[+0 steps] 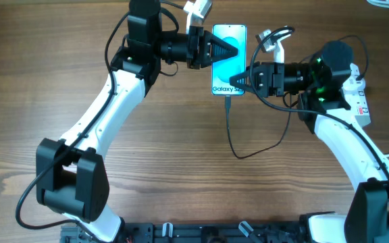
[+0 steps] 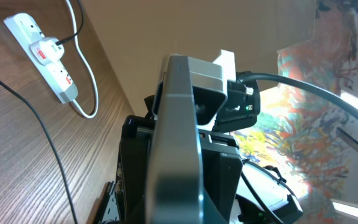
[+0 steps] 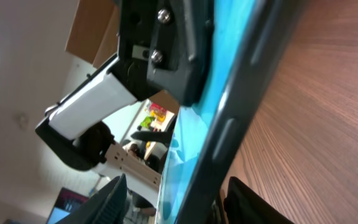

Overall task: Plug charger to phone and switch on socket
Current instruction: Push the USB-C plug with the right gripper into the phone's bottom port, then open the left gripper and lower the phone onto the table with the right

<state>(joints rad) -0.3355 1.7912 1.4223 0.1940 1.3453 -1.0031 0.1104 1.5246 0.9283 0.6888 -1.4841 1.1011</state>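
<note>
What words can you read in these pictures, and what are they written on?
"Galaxy S2": on the blue screen of the phone, near its lower end; the right hand covers whatever comes after.
Red marks on the white power strip: too small to read.
Nothing else here has writing that can be read.
</note>
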